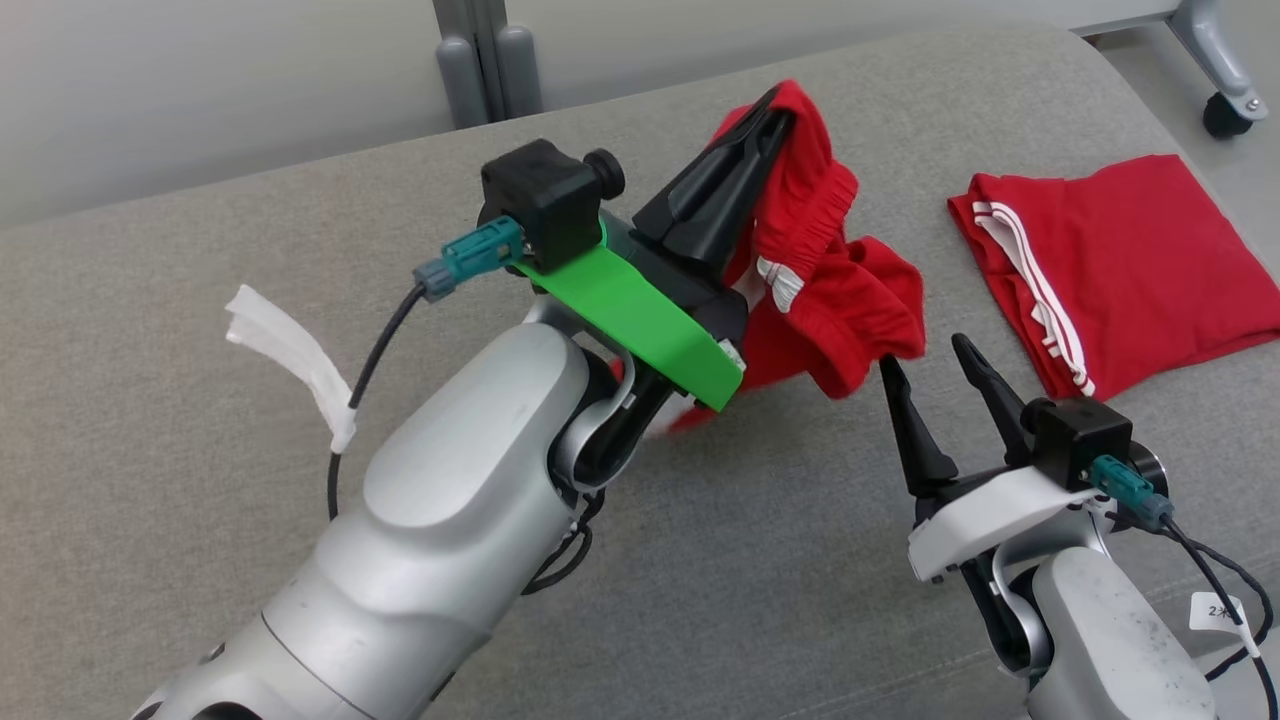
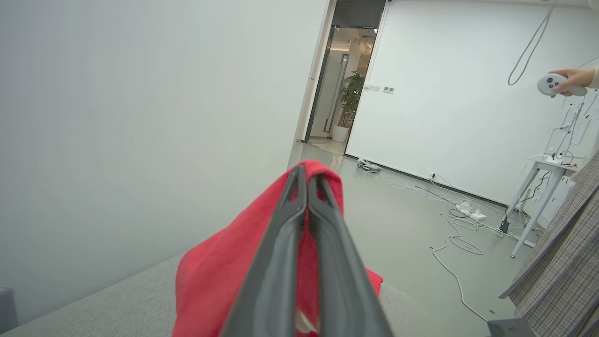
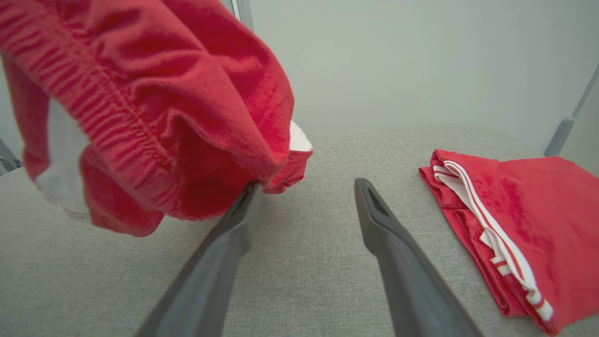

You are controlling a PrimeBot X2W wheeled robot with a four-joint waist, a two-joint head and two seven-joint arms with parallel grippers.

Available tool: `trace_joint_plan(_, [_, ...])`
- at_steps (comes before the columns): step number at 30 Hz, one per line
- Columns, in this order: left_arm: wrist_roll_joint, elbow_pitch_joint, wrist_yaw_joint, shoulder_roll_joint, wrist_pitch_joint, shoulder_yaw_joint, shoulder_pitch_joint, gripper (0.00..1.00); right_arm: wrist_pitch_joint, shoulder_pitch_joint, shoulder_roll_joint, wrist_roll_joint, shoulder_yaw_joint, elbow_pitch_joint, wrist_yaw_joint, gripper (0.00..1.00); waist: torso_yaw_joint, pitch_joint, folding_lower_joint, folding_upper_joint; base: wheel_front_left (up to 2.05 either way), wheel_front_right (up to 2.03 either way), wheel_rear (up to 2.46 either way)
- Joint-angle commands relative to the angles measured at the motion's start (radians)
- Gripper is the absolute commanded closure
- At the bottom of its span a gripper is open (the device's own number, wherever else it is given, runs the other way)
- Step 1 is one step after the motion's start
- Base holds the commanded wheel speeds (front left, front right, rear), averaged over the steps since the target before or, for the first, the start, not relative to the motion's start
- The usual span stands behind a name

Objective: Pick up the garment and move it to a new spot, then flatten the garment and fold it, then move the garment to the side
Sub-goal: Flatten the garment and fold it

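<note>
The garment (image 1: 840, 290), a pair of red shorts with an elastic waistband and white trim, hangs bunched above the grey padded surface (image 1: 200, 400). My left gripper (image 1: 778, 100) is shut on its top edge, and its fingers press together through the red cloth (image 2: 220, 271) in the left wrist view. My right gripper (image 1: 922, 352) stands open just below and to the right of the hanging cloth. In the right wrist view the garment (image 3: 154, 103) droops over the left finger (image 3: 234, 224), and nothing lies between the jaws.
A second red garment (image 1: 1120, 260) with white stripes lies folded on the surface at the right (image 3: 529, 215). A caster wheel (image 1: 1225, 110) stands beyond the far right corner. A person's hand with a controller (image 2: 561, 84) shows across the room, with cables on the floor.
</note>
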Motion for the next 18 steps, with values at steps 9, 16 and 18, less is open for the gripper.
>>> trace_joint_plan(9, [0.014, 0.044, 0.102, 0.065, -0.008, 0.048, 0.050, 1.00, 0.010, 0.019, 0.007, -0.003, 0.005, -0.010, -0.002, 0.00, 0.040, -0.027, 0.0000, 0.0000, 0.00, 0.00, 0.00])
trace_joint_plan(16, [-0.001, 0.321, 0.240, 0.130, 0.010, 0.094, 0.128, 0.00, 0.009, 0.012, 0.005, 0.004, 0.011, -0.009, -0.002, 0.00, 0.039, -0.024, 0.0000, 0.0000, 0.00, 0.00, 0.00])
trace_joint_plan(18, [-0.007, 0.378, 0.264, 0.148, 0.011, 0.105, 0.147, 0.00, 0.006, 0.018, 0.001, 0.006, 0.006, -0.008, -0.002, 0.00, 0.042, -0.023, 0.0000, 0.0000, 0.00, 0.00, 0.00])
